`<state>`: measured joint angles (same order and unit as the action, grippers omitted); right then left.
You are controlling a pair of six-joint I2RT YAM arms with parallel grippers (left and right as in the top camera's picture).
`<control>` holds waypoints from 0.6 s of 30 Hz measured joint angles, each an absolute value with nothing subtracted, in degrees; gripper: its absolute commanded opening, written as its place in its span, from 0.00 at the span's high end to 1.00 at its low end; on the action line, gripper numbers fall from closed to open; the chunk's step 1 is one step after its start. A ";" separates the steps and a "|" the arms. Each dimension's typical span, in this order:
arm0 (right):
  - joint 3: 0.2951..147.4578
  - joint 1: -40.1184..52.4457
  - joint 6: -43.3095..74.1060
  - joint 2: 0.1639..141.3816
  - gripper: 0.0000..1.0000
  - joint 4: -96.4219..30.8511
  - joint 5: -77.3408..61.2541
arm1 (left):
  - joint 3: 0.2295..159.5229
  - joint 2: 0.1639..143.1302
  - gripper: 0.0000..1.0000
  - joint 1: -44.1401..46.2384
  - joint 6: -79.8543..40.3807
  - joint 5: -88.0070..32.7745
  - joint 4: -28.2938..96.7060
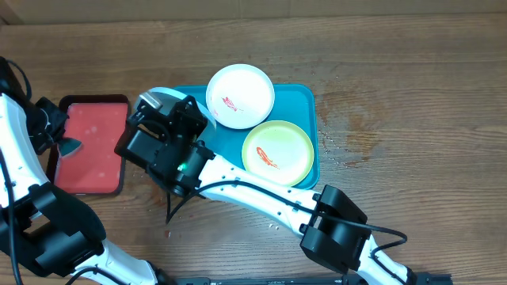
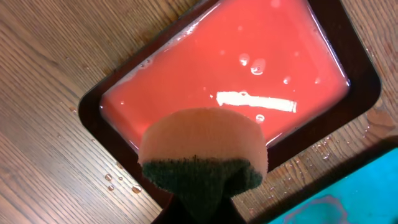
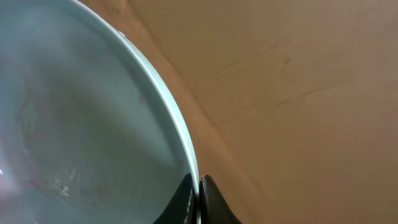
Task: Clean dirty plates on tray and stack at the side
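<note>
My right gripper [image 3: 198, 185] is shut on the rim of the light blue plate [image 3: 81, 124] and holds it tilted. From overhead only an edge of that plate [image 1: 158, 96] shows at the left end of the teal tray [image 1: 305, 99], under my right wrist. A white plate [image 1: 240, 95] and a yellow-green plate [image 1: 277, 152], each with a red sauce smear, lie on the tray. My left gripper [image 2: 199, 208] is shut on an orange sponge with a green scrub side [image 2: 202, 146], above the red tray [image 2: 249, 62].
The red tray with its dark rim [image 1: 93, 146] sits left of the teal tray and holds pinkish liquid. Water drops lie on the wooden table [image 2: 118, 180]. The right arm [image 1: 261, 194] stretches across the table's front.
</note>
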<state>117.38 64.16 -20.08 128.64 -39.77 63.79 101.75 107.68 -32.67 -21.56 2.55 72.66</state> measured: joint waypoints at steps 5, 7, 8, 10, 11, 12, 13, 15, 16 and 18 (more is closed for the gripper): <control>117.40 64.16 -25.15 128.64 0.96 -38.09 66.65 | 101.75 107.68 0.96 -32.67 -21.74 2.33 72.66; 117.40 64.16 -25.98 128.62 0.96 -37.93 67.33 | 101.75 107.68 0.96 -32.64 -21.96 2.31 72.69; 117.40 64.16 -26.24 128.62 0.96 -37.93 67.55 | 101.75 107.68 0.96 -32.64 -22.00 2.31 72.69; 117.40 64.16 -25.93 128.62 0.96 -37.91 67.75 | 101.75 107.68 0.96 -32.67 -22.15 2.20 72.66; 117.43 64.10 -24.88 128.62 0.96 -38.35 67.53 | 101.75 107.68 0.96 -32.64 -22.17 2.13 72.66; 117.51 63.99 -23.62 128.62 0.96 -39.68 66.19 | 101.75 107.68 0.96 -32.67 -22.17 2.11 72.69; 117.56 63.86 -22.57 128.60 0.96 -41.34 64.12 | 101.75 107.68 0.96 -32.67 -22.17 2.11 72.69; 117.64 63.07 -21.74 128.53 0.96 -44.91 57.04 | 101.75 107.68 0.96 -32.64 -22.17 2.09 72.69; 117.64 62.50 -21.56 128.53 0.96 -45.71 53.80 | 101.75 107.68 0.96 -32.64 -22.17 2.00 72.69; 117.64 60.93 -19.86 128.53 0.96 -45.52 50.57 | 101.75 107.68 0.96 -32.67 -22.17 1.89 72.69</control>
